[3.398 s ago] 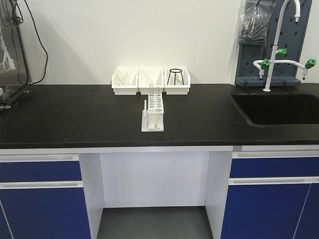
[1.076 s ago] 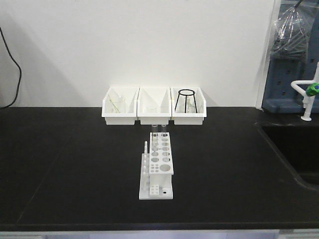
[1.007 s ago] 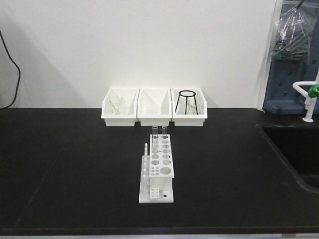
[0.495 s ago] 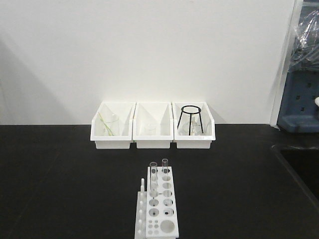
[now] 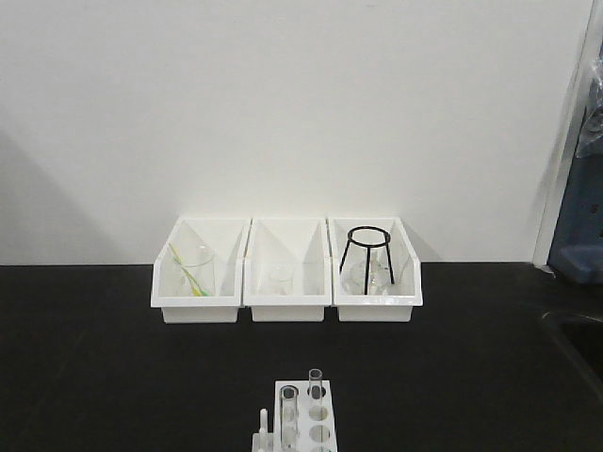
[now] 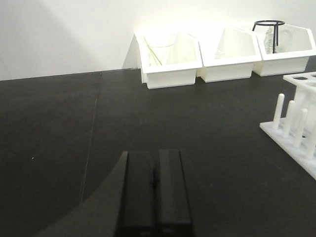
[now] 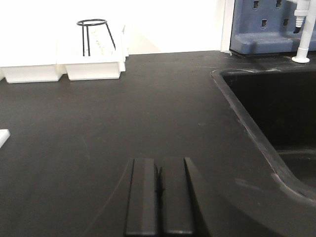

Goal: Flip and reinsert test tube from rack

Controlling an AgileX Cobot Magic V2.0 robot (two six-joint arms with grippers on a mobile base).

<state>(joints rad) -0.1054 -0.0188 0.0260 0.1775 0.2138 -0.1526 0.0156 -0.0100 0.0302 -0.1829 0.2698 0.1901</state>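
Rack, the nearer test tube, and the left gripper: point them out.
rack [image 5: 318, 435]: front view, top plate between holes.
nearer test tube [image 5: 288, 419]: front view, glass wall below the open rim.
left gripper [image 6: 154, 183]: left wrist view, seam between the closed fingers.

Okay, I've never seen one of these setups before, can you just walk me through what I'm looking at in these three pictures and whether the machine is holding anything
This is a two-armed robot at a black lab counter. One picture comes from a front camera on the robot; the other two come from cameras on its wrists, looking along each claw.

The front view shows three white bins against the wall, holding glassware and a black wire stand. At the bottom edge is the rack with two glass test tubes standing in it.

The left gripper and right gripper are the dark bars; both are shut and hold nothing. A sink lies to the right.
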